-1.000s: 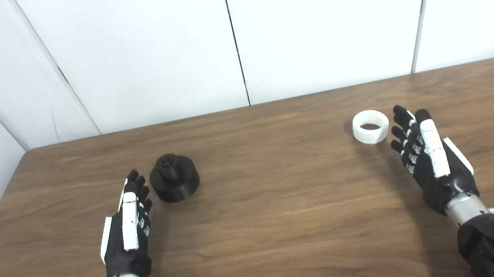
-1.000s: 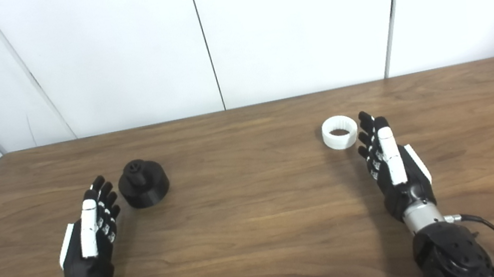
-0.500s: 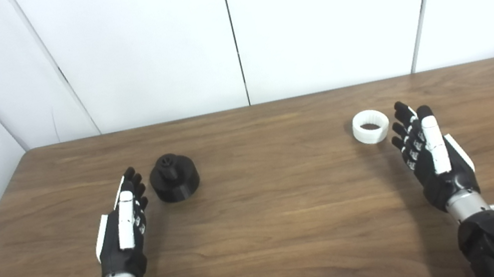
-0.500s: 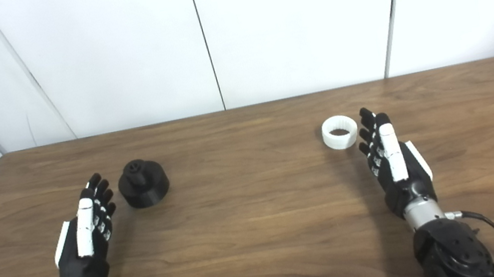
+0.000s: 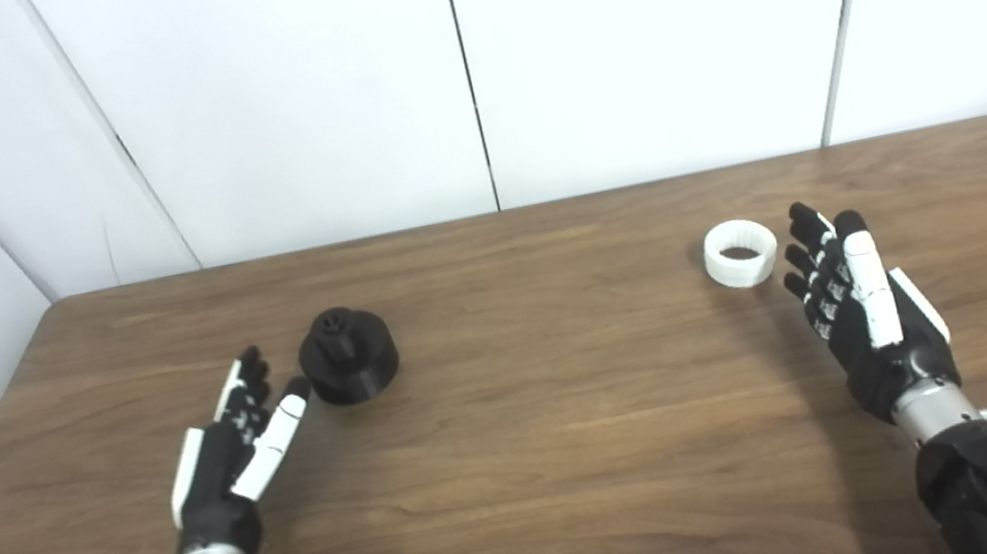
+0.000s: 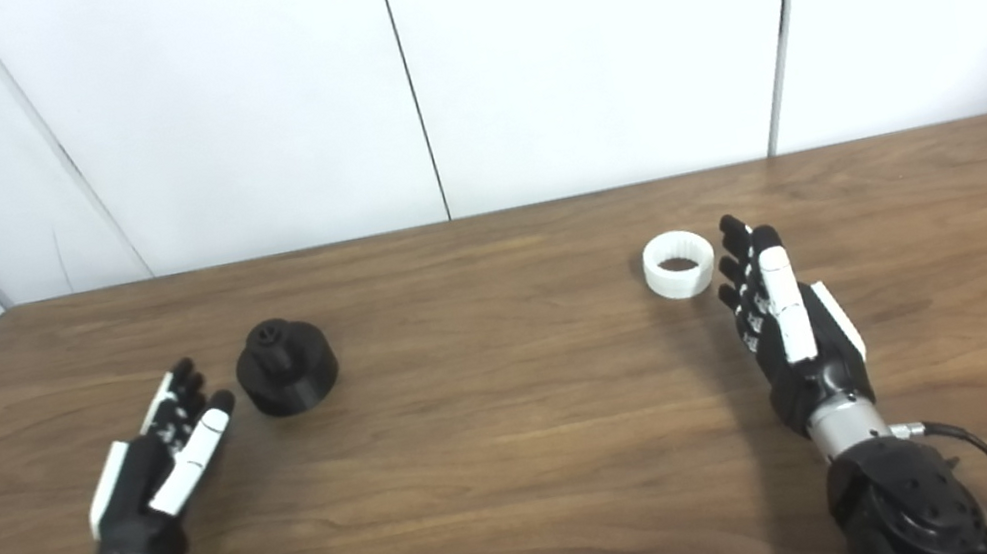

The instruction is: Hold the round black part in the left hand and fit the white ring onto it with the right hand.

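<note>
One round black part [image 5: 350, 368] sits on the wooden table [image 5: 561, 428] with its wide base down and a narrow knob pointing straight up, so its axis stands vertical. One white ring [image 5: 740, 253] lies flat on the same table, its hole facing up and its axis also vertical. The ring is well apart from the black part, far off to that part's right and slightly farther back toward the wall.

The left hand [image 5: 231, 455] lies just beside the black part, on its near left side. It holds nothing; its fingers [image 5: 248, 393] are stretched out and the thumb is splayed away from them toward the part. The thumb tip comes close to the part's base, though whether it touches cannot be told.

The right hand [image 5: 866, 318] is far to the right of the black part and sits just to the right of the ring, on its near side. It is also spread and empty, fingers extended toward the wall, their tips level with the ring and just short of its side.
</note>
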Controlling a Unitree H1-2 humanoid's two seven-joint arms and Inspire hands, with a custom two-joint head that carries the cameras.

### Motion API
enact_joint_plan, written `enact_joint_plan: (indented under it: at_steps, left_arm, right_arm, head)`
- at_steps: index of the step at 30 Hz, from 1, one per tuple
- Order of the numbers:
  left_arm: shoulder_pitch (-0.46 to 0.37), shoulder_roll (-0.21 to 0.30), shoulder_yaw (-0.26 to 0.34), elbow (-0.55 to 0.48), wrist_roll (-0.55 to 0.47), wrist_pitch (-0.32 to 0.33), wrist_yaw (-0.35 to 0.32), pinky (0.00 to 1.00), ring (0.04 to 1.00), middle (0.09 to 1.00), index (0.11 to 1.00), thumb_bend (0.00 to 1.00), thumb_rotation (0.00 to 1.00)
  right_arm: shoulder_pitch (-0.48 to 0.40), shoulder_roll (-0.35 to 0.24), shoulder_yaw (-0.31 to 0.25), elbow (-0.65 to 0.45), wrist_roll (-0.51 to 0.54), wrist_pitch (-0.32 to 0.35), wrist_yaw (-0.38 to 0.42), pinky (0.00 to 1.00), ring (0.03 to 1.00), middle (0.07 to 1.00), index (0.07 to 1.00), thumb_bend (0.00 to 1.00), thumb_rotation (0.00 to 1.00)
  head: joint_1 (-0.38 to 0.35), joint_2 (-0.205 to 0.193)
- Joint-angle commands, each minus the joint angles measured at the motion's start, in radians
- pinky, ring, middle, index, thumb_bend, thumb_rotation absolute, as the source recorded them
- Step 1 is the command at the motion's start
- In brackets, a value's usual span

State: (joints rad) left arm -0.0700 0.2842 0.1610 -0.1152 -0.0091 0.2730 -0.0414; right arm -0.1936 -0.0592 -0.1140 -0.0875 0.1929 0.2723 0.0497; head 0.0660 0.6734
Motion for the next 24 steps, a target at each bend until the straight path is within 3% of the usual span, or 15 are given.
enact_joint_plan:
  at_steps: [1, 2, 7, 18, 24]
  left_arm:
    - [-0.072, 0.054, -0.014, -0.049, 0.063, 0.022, 0.006, 1.0, 1.0, 1.0, 0.996, 0.89, 0.38]
    - [-0.079, 0.066, -0.018, -0.051, 0.082, 0.029, 0.008, 0.98, 1.0, 1.0, 0.982, 0.95, 0.37]
    - [-0.117, 0.104, -0.026, -0.051, 0.114, 0.052, -0.008, 0.9, 0.959, 0.99, 0.969, 1.0, 0.36]
    - [-0.233, 0.235, -0.14, 0.007, 0.253, 0.085, -0.097, 0.98, 1.0, 0.999, 0.962, 0.97, 0.25]
    - [-0.267, 0.276, -0.204, 0.041, 0.308, 0.093, -0.152, 1.0, 1.0, 0.996, 0.957, 1.0, 0.28]
  right_arm:
    - [-0.041, -0.003, -0.001, -0.008, 0.009, -0.048, 0.009, 1.0, 1.0, 1.0, 0.962, 0.59, 1.0]
    - [-0.042, -0.003, 0.0, -0.006, 0.007, -0.05, 0.009, 1.0, 1.0, 1.0, 0.959, 0.6, 1.0]
    - [-0.043, -0.002, 0.005, 0.003, 0.005, -0.057, 0.01, 1.0, 1.0, 1.0, 0.959, 0.59, 1.0]
    - [-0.043, 0.001, 0.011, 0.006, -0.006, -0.062, 0.003, 1.0, 0.998, 0.997, 0.955, 0.59, 1.0]
    - [-0.042, 0.0, 0.008, 0.002, -0.005, -0.059, 0.002, 1.0, 0.997, 0.995, 0.953, 0.59, 1.0]
  head:
    - [0.003, -0.001]
    - [0.003, -0.002]
    - [0.006, -0.006]
    - [0.002, -0.012]
    - [0.001, -0.014]
